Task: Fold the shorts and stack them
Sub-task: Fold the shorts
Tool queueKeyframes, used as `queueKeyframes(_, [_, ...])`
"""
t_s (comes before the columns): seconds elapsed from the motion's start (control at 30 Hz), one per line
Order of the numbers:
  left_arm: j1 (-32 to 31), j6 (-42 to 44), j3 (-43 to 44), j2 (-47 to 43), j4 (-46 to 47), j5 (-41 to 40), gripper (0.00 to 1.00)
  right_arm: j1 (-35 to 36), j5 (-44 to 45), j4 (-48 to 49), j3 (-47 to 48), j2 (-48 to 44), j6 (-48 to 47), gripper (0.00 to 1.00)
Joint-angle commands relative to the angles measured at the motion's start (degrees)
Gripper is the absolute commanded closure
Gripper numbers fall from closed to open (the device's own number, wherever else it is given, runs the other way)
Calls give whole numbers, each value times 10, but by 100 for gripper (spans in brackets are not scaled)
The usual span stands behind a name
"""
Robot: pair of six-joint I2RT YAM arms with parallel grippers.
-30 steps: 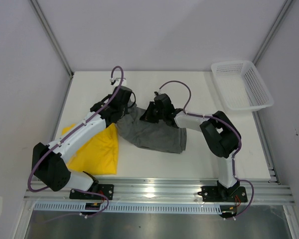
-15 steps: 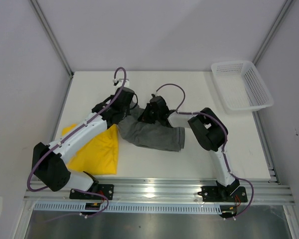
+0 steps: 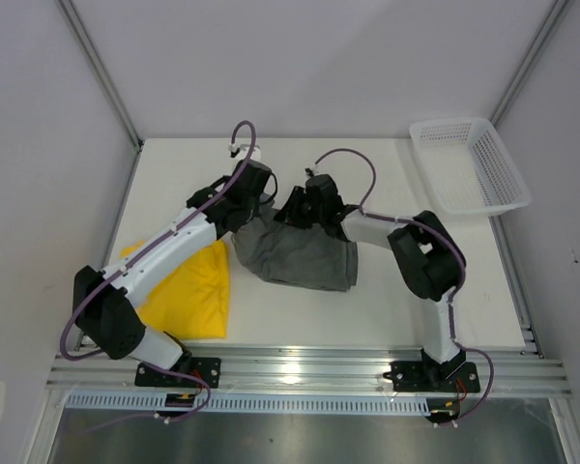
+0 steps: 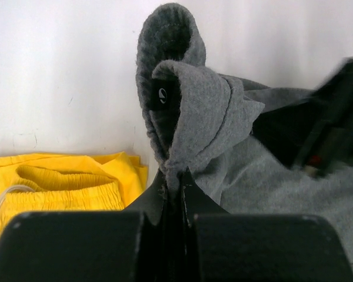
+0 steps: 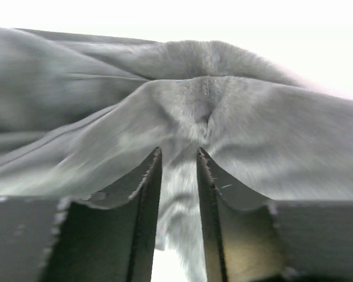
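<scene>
**Grey-green shorts point(image 3: 304, 259) lifted at their 12 o'clock edge**
The left gripper point(image 4: 175, 176) is pinched tight on a raised fold of that edge. At its 3 o'clock, the right gripper point(image 5: 177, 154) has its jaws slightly parted at a cloth ridge. The cloth trails toward 5 o'clock, and the yellow shorts point(image 3: 188, 290) lie at 8 o'clock, nearer the left arm.

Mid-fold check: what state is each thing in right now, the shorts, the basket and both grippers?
grey shorts: one edge lifted, rest rumpled on the table, not stacked.
yellow shorts: lying on the table at left, no gripper on them.
basket: upright, far right corner.
left gripper: shut on the grey shorts.
right gripper: jaws slightly apart over the grey cloth, gripping nothing.
</scene>
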Motion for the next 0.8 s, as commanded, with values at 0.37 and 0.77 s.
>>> queueKeyframes(0.37, [-40,-38,119,84,-67,-66,99,-129,100,-218,-219,-306,-133,36])
queueKeyframes(0.77, [-77,-81,167,126,-85,-95,99,-130,90,-215,-253,-234,-162,41])
